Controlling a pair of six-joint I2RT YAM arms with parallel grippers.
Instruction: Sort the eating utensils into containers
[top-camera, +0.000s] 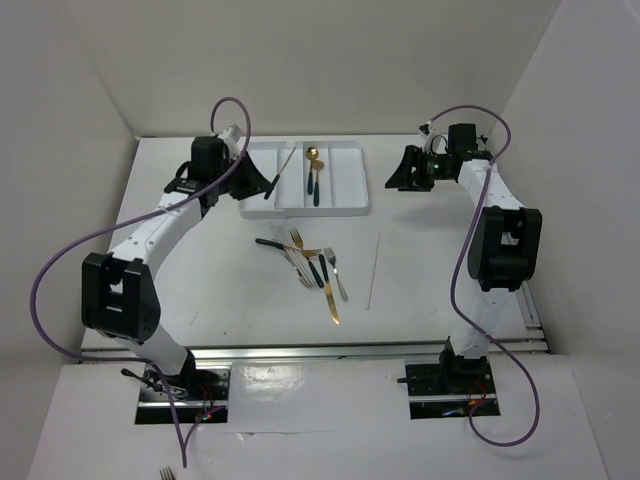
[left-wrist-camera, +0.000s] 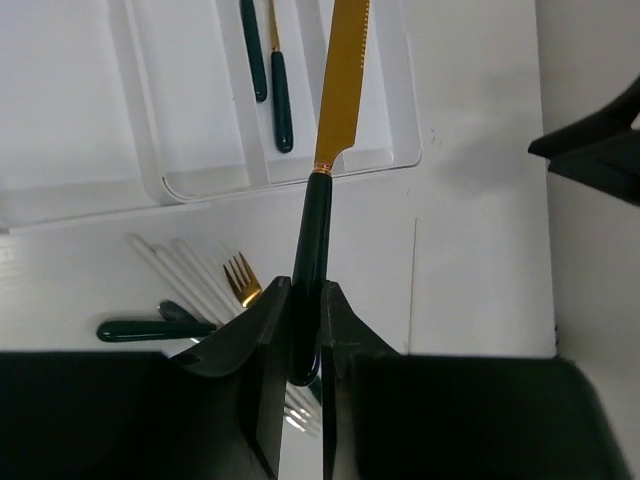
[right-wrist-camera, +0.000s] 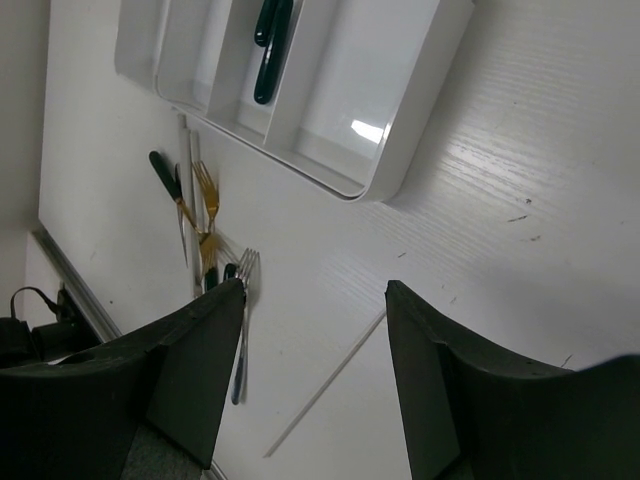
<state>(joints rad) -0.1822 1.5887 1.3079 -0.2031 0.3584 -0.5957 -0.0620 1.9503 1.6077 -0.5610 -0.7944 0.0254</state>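
Observation:
My left gripper (top-camera: 262, 187) (left-wrist-camera: 305, 325) is shut on the dark teal handle of a gold knife (left-wrist-camera: 338, 95). It holds the knife (top-camera: 281, 171) in the air with the blade slanting over the white tray (top-camera: 352, 180) (left-wrist-camera: 398, 158). I cannot tell which compartment lies under the blade. Two teal-handled gold utensils (top-camera: 314, 178) (left-wrist-camera: 282, 100) lie in one middle compartment. The remaining utensils (top-camera: 305, 262) lie in a loose pile on the table in front of the tray. My right gripper (top-camera: 400, 172) (right-wrist-camera: 315, 295) is open and empty, hovering to the right of the tray (right-wrist-camera: 405, 125).
A thin pale stick (top-camera: 373, 270) (right-wrist-camera: 325, 385) lies alone to the right of the pile. A silver fork (right-wrist-camera: 242, 320) lies at the pile's edge. A gold fork (left-wrist-camera: 240, 280), pale sticks (left-wrist-camera: 180, 268) and a teal handle (left-wrist-camera: 150, 330) show below the left gripper. White walls enclose the table.

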